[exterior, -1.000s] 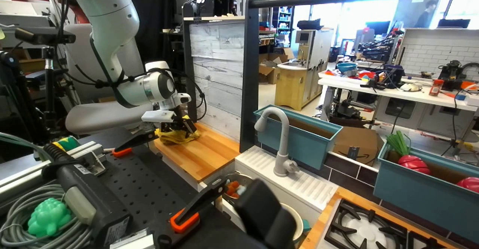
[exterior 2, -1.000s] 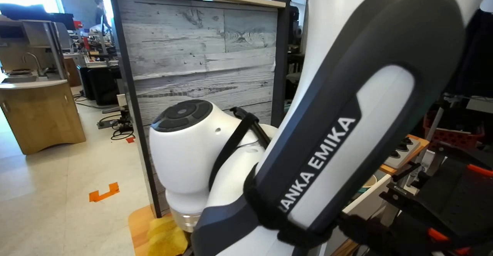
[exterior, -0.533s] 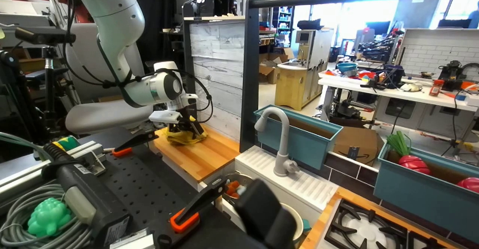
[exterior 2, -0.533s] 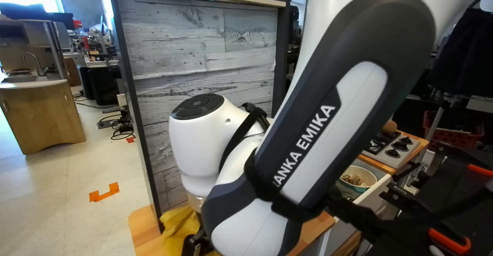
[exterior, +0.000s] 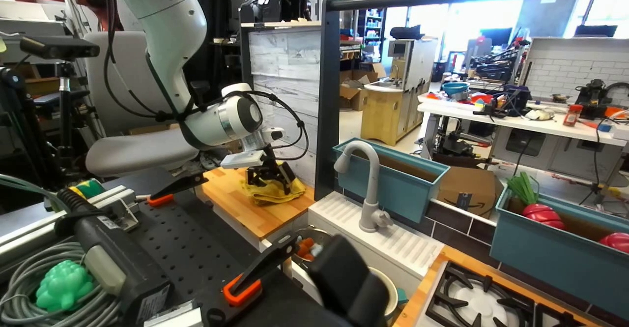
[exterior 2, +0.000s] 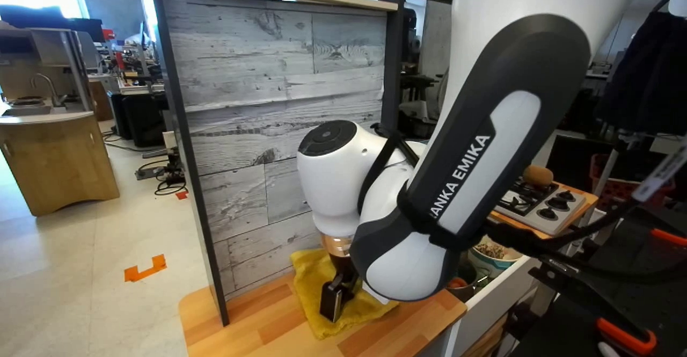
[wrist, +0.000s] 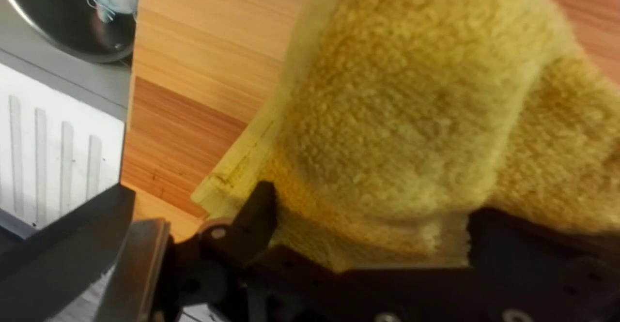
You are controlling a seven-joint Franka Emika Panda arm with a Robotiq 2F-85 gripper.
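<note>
A yellow fluffy cloth (wrist: 411,94) lies bunched on the wooden countertop (exterior: 245,209), near its end by the white ribbed sink panel (exterior: 334,214). In the wrist view my gripper (wrist: 373,206) has its dark fingers spread wide, and folds of the cloth lie between and under them. The gripper is pressed down on the cloth from above, not closed on it. In an exterior view one finger (exterior 2: 331,303) rests against the cloth (exterior 2: 308,279); the arm hides part of the rest.
A grey plank wall (exterior 2: 279,78) stands close behind the cloth. Beside the counter are a tall faucet (exterior: 373,194), a blue-green planter (exterior: 393,179) and a metal pot (exterior: 309,253) with small items. Black clamps with orange pads (exterior: 243,287) line the perforated dark table (exterior: 196,248).
My arm has moved along the countertop toward the sink side, and the yellow cloth has slid with it. More bare wood shows behind it. The jaws have stayed wide.
</note>
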